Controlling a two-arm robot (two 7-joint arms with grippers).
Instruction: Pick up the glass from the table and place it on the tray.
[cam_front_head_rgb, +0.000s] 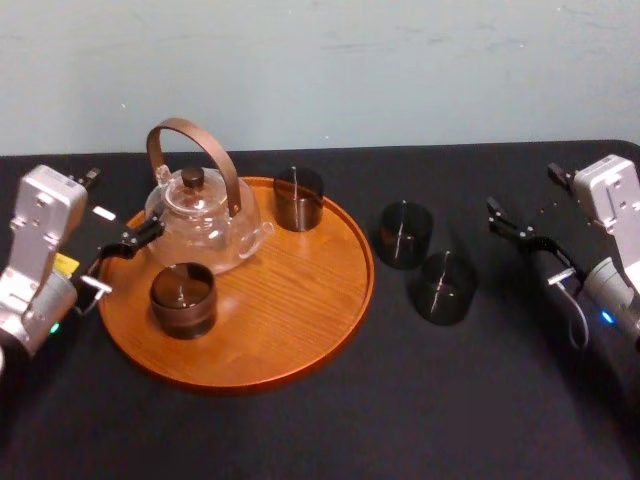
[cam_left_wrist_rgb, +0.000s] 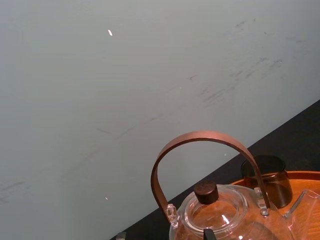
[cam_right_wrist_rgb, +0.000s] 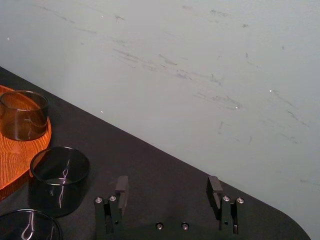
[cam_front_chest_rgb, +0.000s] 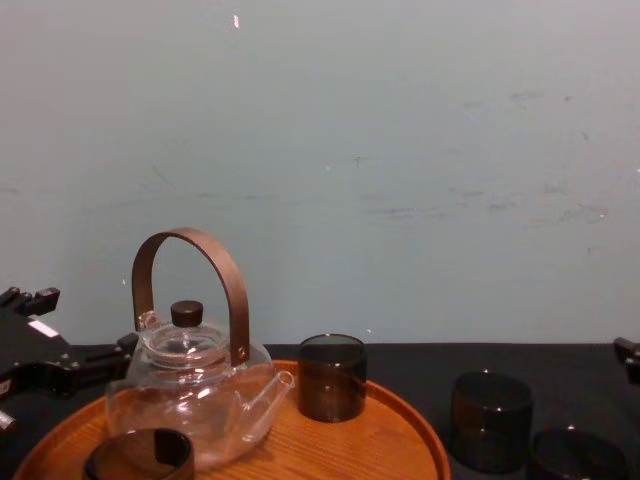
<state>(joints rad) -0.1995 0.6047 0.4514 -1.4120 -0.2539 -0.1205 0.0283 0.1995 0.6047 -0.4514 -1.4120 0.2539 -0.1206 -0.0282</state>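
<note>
One glass (cam_front_head_rgb: 443, 287) stands on the table (cam_front_head_rgb: 330, 420) near the right hand (cam_front_head_rgb: 520, 190), spread apart.

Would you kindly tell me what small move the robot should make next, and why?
Probably swing the open right gripper left toward the outer dark glass. It and another glass stand on the table right of the tray, and this one is unobstructed on the gripper's side. The left gripper sits by the teapot at the tray's left edge.
</note>
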